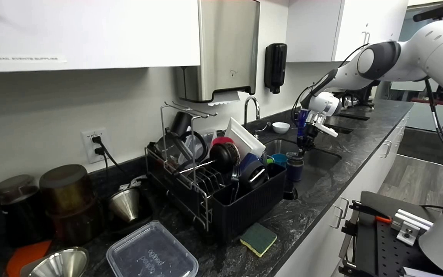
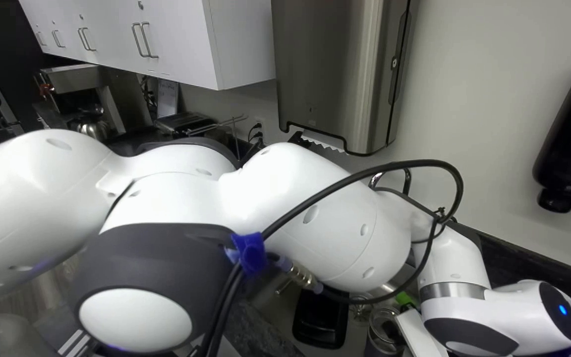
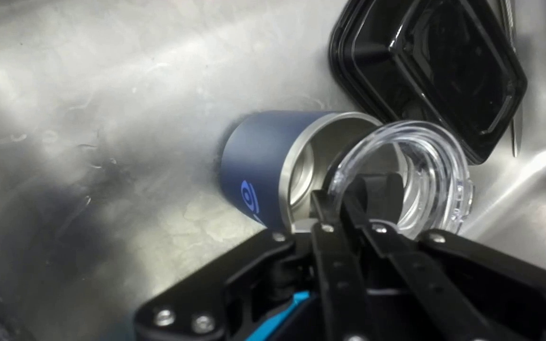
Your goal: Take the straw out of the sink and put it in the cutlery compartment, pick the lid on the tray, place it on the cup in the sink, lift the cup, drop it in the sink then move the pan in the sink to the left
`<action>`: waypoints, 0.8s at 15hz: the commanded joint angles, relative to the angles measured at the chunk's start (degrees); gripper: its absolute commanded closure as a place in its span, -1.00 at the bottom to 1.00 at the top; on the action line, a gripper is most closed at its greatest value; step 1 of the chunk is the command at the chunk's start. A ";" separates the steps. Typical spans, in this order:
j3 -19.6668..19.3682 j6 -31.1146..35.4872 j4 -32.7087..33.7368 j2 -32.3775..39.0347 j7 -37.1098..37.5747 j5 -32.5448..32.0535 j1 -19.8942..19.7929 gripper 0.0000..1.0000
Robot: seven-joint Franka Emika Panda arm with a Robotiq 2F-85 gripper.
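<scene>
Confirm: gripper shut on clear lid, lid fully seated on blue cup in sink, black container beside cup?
No, the clear lid isn't seated on the blue cup: the wrist view shows bare rim and open interior beside the lid. Whether they touch, I can't tell. Rest stands: gripper shut on the lid, cup in the sink, black container beside it.

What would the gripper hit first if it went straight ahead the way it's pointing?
Likely the navy tumbler, at its rim: the gripper, pinching the clear lid, points toward the tumbler's mouth. Whether lid and rim touch is unclear.
</scene>
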 commanded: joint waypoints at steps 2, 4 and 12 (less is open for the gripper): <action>-0.15 0.74 1.62 1.24 0.81 0.32 -0.12 0.96; -0.29 0.89 1.66 1.31 0.89 0.29 -0.17 0.96; -0.59 1.00 2.53 2.51 1.10 0.01 0.09 0.96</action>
